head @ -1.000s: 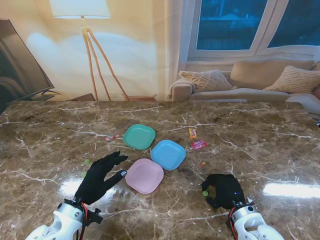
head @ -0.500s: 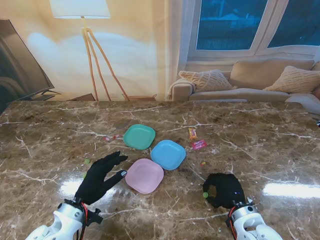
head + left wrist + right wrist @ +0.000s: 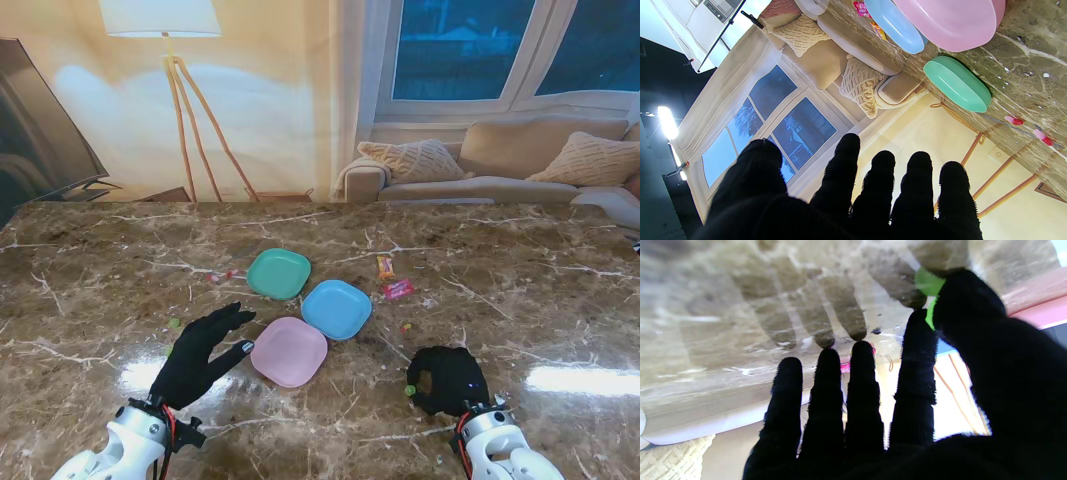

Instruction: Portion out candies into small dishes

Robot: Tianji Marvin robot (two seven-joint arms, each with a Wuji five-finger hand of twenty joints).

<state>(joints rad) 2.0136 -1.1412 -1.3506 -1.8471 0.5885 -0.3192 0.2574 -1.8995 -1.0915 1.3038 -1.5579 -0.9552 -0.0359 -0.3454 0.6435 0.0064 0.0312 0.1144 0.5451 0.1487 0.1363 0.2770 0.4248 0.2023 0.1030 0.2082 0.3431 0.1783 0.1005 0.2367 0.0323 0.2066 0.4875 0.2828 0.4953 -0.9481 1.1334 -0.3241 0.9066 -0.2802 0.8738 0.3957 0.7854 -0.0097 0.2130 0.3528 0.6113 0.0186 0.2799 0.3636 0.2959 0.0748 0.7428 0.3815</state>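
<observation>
Pinching a small green candy (image 3: pixel 927 285) against the marble surface (image 3: pixel 520 280), the black-gloved right hand (image 3: pixel 447 380) grips it; the left hand (image 3: pixel 200 355) hovers open.

Overall: stand view bright, evenly lit, sharp.
Lamp (image 3: pixel 160 17): lit shade, warm wash on the wall behind.
Table (image 3: pixel 520 270): polished marble; white glare patches at the near left and near right.
Windows (image 3: pixel 470 45): dark blue, giving no light.
Left wrist view: strong white light (image 3: pixel 667 121) at the edge; fingers (image 3: pixel 882 186) silhouetted black, dishes sharp.
Right wrist view: table blurred, soft finger shadows on it; bright backlight between the fingers.
</observation>
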